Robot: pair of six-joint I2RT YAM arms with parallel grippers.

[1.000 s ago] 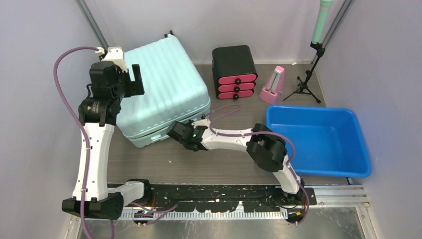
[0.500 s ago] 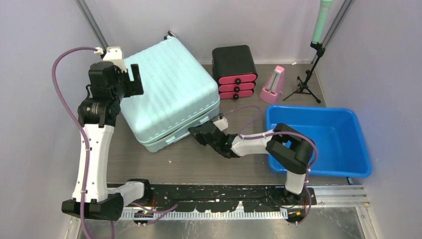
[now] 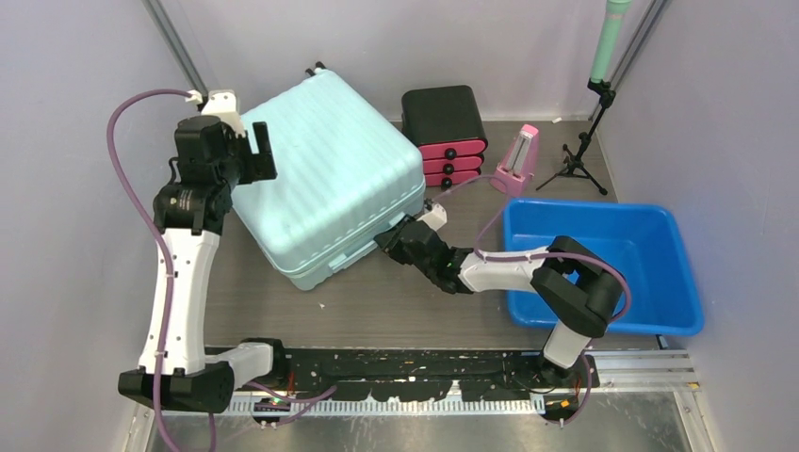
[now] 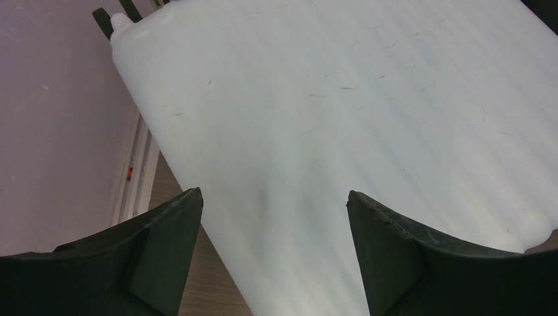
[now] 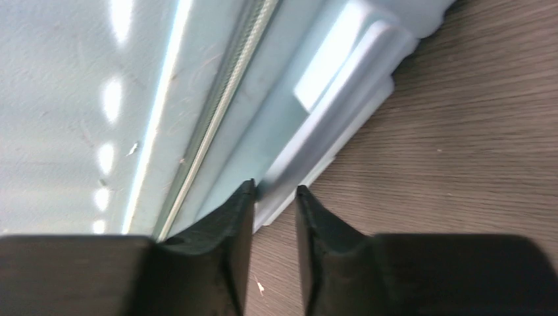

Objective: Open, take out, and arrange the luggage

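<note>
Grey-brown wood-grain table [image 3: 377, 320] underneath all of it.

Large pale mint-green hard-shell suitcase [image 3: 330, 179] with horizontal ribs: lies flat and closed on the left rear of the table, turned at an angle, black caster wheels [image 3: 318, 68] toward the back wall.

Blue rectangular plastic tub [image 3: 612, 264]: sits on the right side of the table, well apart from the suitcase.

Small black drawer box [image 3: 443, 113] with pink drawers: stands at the back, just beside the suitcase's far right corner. Pink wedge-shaped object [image 3: 516, 162] to its right.

Left gripper [image 3: 247, 155]: hangs over the suitcase's left edge, clear of the shell, jaws spread wide, nothing between them. From the left wrist, ribbed lid [image 4: 362, 131] fills the space beyond the gripper [image 4: 273, 197], wheels [image 4: 108, 16] at the top left corner.

Right gripper [image 3: 391, 240]: sits low over the table against the suitcase's near right side wall. From the right wrist, jaws parted by a narrow gap only, gripper [image 5: 275, 191] pointing at the lower end of the pale moulded side handle [image 5: 342, 85], with the zip seam [image 5: 217, 112] just left of it and bare table [image 5: 460, 164] on the right. Cannot tell whether the tips touch the handle; nothing seen clamped.
</note>
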